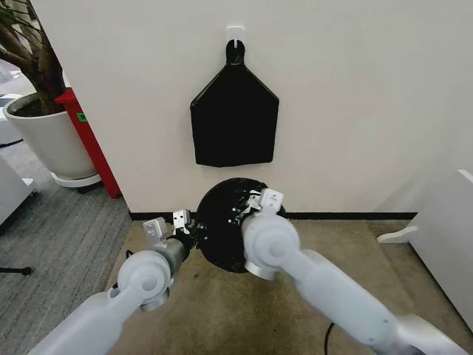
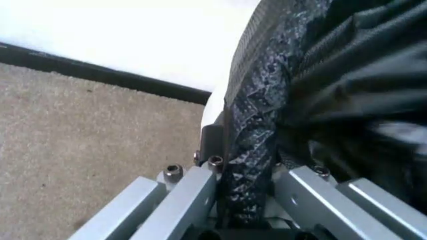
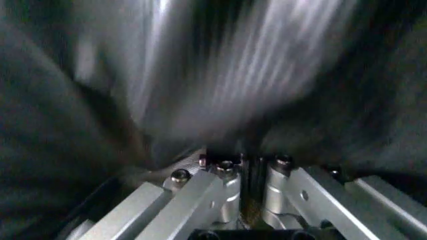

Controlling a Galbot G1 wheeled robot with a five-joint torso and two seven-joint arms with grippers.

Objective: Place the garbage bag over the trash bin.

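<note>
Left tool clamped on garbage bag film, right tool shut inside bag; bag covers trash bin.

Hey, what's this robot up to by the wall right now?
It is fitting a black garbage bag over a small trash bin on the floor by the wall. The left hand is pinching the bag's edge at the bin's rim, and the right hand is shut inside the bag.

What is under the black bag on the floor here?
A sliver of the white bin shows beside the bag, whose film hangs over its rim. The rest of the bin is covered. The left hand pinches the film at the rim, and the right hand is shut inside the bag.
</note>
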